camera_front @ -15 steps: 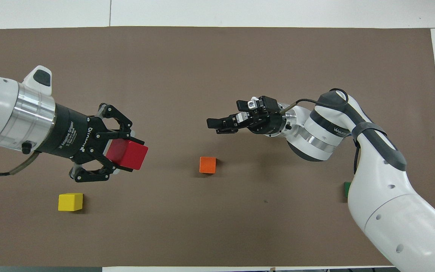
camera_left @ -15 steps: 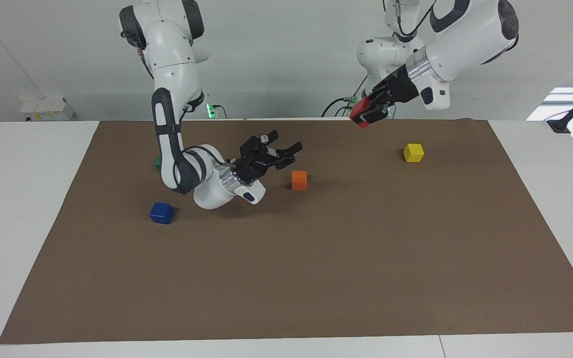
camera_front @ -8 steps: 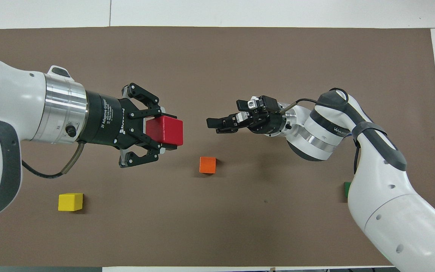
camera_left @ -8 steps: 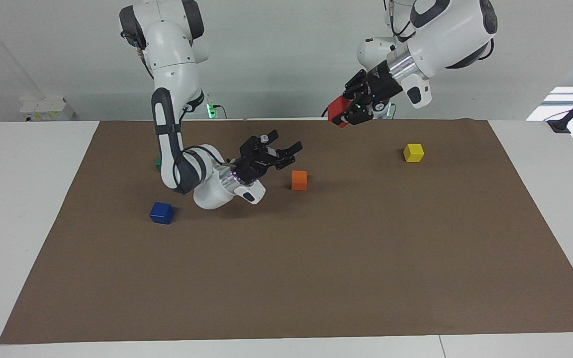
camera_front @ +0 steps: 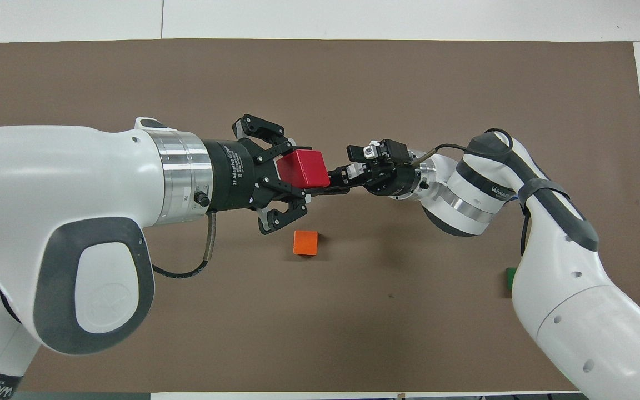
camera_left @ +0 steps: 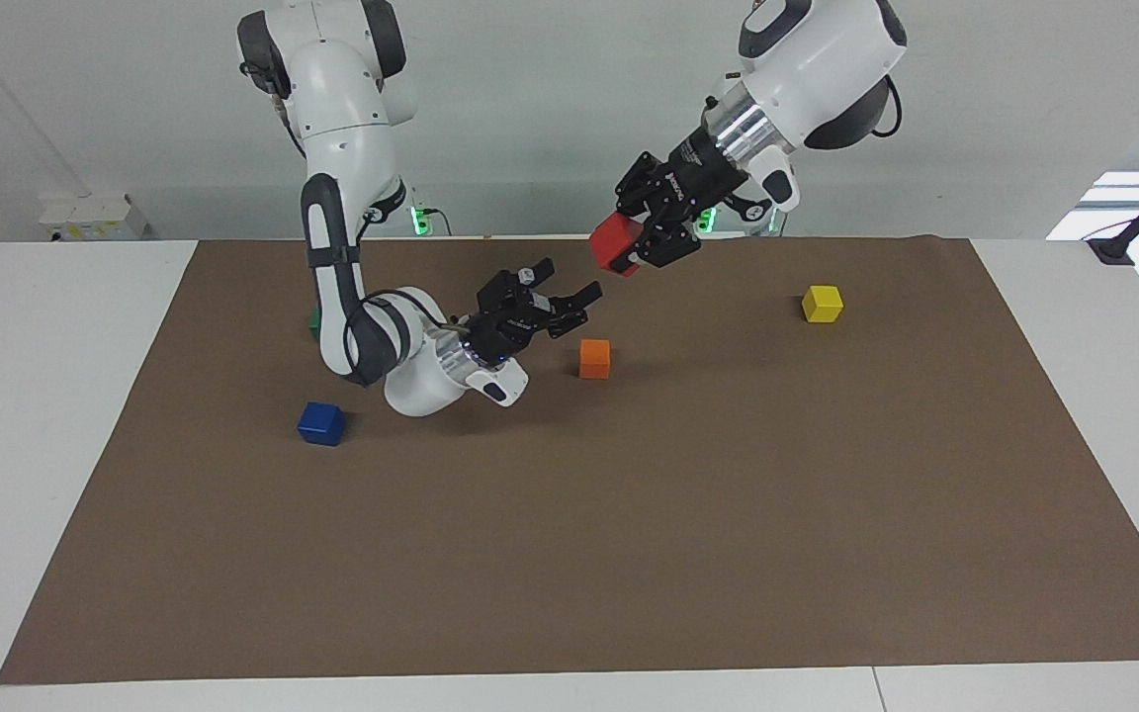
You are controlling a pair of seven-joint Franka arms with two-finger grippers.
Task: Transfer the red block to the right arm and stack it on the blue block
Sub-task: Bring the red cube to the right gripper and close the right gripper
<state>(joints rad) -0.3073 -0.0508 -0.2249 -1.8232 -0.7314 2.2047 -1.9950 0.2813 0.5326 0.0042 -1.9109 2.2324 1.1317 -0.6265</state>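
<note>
Writing: "2F Adaptive Gripper" is read on the left hand (camera_front: 284, 183).
Left hand: clamped on the red block (camera_front: 302, 168), frame centre.
Right hand (camera_left: 555, 294): fingers apart.

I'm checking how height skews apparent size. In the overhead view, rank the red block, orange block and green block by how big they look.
1. red block, held up toward the camera by the left gripper, so its lead is unsure.
2. orange block.
3. green block, mostly hidden by the right arm.

Green cube (camera_front: 510, 279) mostly behind right arm (camera_front: 570, 278)
</note>
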